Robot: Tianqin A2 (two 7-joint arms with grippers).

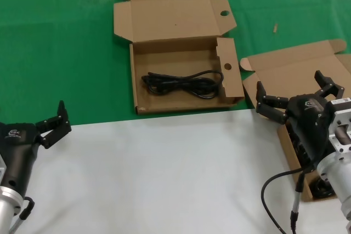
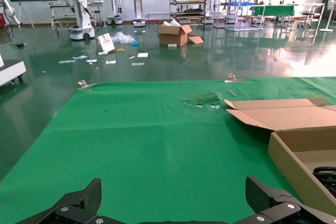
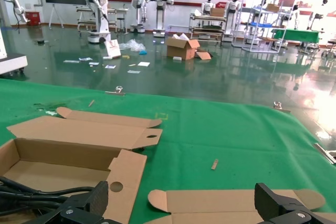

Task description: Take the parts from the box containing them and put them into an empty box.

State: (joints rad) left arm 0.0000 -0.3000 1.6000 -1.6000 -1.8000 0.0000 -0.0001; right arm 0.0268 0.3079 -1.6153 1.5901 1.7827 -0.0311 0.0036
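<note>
The box with round punched holes (image 1: 233,83) lies open at the centre of the green mat, and one coiled black cable (image 1: 184,84) rests in it. The holeless box (image 1: 296,69) lies at the right, its tray largely hidden beneath my right arm; dark cables (image 1: 321,189) show at its near end. My right gripper (image 1: 293,89) hovers open above that box with nothing in it. My left gripper (image 1: 52,124) stands open and idle at the near left. The right wrist view shows the right gripper (image 3: 184,203), the punched box (image 3: 126,166), the cable (image 3: 31,192) and the holeless lid (image 3: 226,200).
A white sheet (image 1: 164,173) covers the near part of the table in front of the green mat (image 1: 60,53). The punched box's lid (image 1: 170,17) lies folded back. In the left wrist view the left gripper (image 2: 173,195) faces bare mat, with that box's wall (image 2: 294,163) beside it.
</note>
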